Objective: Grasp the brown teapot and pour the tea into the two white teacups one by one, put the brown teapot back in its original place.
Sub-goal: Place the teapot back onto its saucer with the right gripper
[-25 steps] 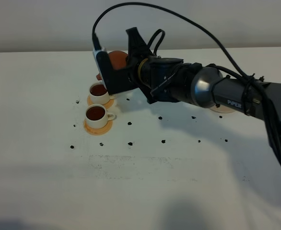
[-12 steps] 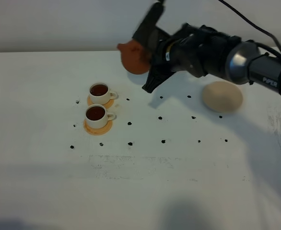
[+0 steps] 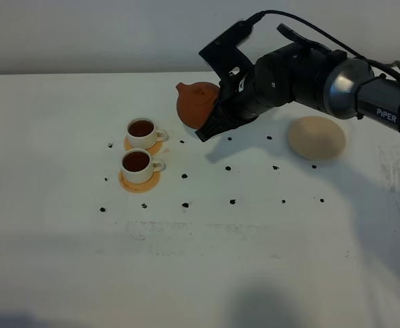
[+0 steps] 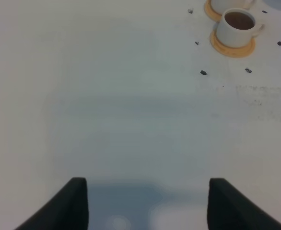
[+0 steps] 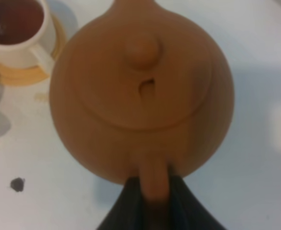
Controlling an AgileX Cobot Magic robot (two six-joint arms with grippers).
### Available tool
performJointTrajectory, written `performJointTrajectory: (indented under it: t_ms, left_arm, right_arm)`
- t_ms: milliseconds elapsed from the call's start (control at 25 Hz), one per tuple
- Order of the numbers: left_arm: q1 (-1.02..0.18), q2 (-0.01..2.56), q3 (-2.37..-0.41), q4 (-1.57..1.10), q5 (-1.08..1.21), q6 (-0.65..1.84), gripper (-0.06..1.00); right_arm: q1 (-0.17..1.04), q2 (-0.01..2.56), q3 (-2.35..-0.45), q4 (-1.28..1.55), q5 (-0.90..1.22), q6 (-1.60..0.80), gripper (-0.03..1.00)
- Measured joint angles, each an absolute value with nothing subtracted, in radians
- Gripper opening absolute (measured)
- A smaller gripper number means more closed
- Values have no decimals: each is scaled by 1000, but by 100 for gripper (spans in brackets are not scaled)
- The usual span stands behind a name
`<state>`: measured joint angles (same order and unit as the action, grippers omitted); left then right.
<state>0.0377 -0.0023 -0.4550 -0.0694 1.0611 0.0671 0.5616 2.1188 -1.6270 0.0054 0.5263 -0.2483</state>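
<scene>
Two white teacups (image 3: 142, 147) sit on their little orange coasters (image 3: 140, 180) over on the left part of the white surface (image 3: 200, 260), both full of dark tea, one right behind the other. Right tool (image 3: 210, 126) is clenched on the loop handle of the brown teapot (image 3: 196, 102), holding it up off the surface, a bit right of and behind the cups. From the right wrist view you're looking pretty much straight down on the knobbed lid (image 5: 143, 50), with the dark fingers (image 5: 176, 203) pinching the handle on both sides. Pale cream saucer (image 3: 316, 137) is further right, well apart from the pot, nothing on it. Left tool (image 4: 145, 203) is released, fingers spread wide over bare surface with nothing between them, nearest cup well away from it.
</scene>
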Motion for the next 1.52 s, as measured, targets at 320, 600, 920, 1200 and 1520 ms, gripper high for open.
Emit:
performJointTrajectory:
  t_ms: [320, 600, 920, 1200, 1520]
  left_arm:
    - [38, -2, -455, -69, 1061, 67, 52]
    - [38, -2, -455, -69, 1061, 67, 52]
    - [38, -2, -455, -69, 1061, 67, 52]
    - [38, -2, -455, -69, 1061, 67, 52]
    - [38, -2, -455, -69, 1061, 67, 52]
  right_arm:
    - [552, 2193, -1627, 17, 515, -239, 11]
    - [550, 2230, -1627, 43, 478, -234, 11]
    - [540, 2172, -1627, 44, 539, -222, 11]
    - [484, 1998, -1555, 11, 602, -179, 11]
    - [340, 1849, -1275, 23, 401, -123, 11]
